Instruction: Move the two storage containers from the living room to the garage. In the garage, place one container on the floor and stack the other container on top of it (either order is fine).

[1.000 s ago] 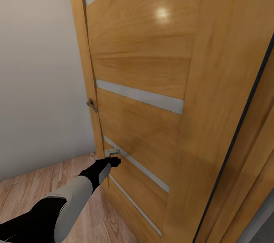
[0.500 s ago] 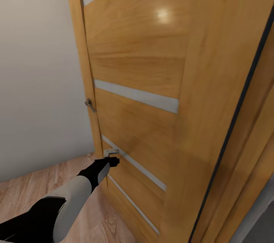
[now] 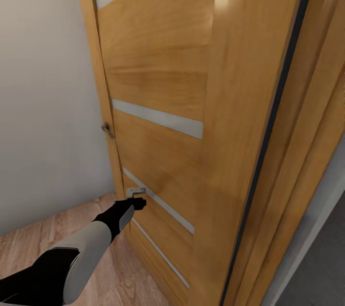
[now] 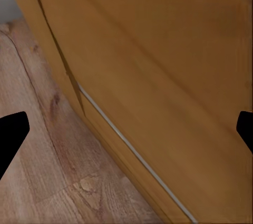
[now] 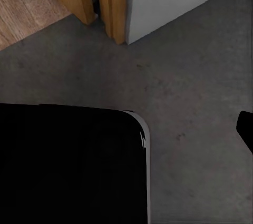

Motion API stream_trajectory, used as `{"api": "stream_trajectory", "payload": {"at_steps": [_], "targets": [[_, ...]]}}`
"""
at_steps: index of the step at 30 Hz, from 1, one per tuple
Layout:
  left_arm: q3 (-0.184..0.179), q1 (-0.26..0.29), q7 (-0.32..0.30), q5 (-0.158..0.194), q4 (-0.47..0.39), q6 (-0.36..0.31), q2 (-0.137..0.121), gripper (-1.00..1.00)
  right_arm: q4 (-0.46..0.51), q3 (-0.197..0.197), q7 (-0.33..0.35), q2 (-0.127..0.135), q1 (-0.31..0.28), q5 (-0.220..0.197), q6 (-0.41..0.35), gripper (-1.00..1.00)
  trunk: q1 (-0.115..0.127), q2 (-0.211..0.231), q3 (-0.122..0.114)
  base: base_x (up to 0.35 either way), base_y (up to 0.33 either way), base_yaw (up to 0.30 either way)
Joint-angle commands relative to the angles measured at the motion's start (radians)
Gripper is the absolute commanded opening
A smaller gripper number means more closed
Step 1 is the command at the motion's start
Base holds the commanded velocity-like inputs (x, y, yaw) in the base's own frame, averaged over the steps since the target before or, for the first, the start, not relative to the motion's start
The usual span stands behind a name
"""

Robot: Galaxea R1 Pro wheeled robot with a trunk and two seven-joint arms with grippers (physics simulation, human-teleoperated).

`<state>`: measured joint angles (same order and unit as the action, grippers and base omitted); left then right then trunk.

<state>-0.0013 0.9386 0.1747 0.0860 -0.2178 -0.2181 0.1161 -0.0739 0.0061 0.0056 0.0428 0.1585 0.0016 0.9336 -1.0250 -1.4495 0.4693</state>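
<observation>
Glossy honey-wood door with pale horizontal strips, left gripper below its metal handle, fingers apart, right fingers' state unclear, wood-plank floor, mottled grey concrete floor past the frame.

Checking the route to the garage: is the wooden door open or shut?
Open. The door stands swung away from its frame, its broad face facing the head camera, with grey floor beyond. The left gripper is at it.
</observation>
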Motion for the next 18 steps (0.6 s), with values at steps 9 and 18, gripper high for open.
{"api": "stream_trajectory", "payload": {"at_steps": [9, 18], "targets": [[-0.006, -0.012, 0.008, -0.008, -0.002, 0.003, 0.022, 1.0, 0.0, 0.005, 0.001, -0.017, -0.016, -0.001, -0.001, 1.0, 0.0, 0.0, 0.001, 0.0, 0.0, -0.008], [-0.005, -0.015, 0.017, -0.146, -0.002, 0.008, 0.046, 1.0, 0.0, 0.005, 0.006, -0.03, -0.022, 0.0, -0.001, 1.0, 0.0, 0.0, 0.001, 0.0, 0.0, 0.0]]}}
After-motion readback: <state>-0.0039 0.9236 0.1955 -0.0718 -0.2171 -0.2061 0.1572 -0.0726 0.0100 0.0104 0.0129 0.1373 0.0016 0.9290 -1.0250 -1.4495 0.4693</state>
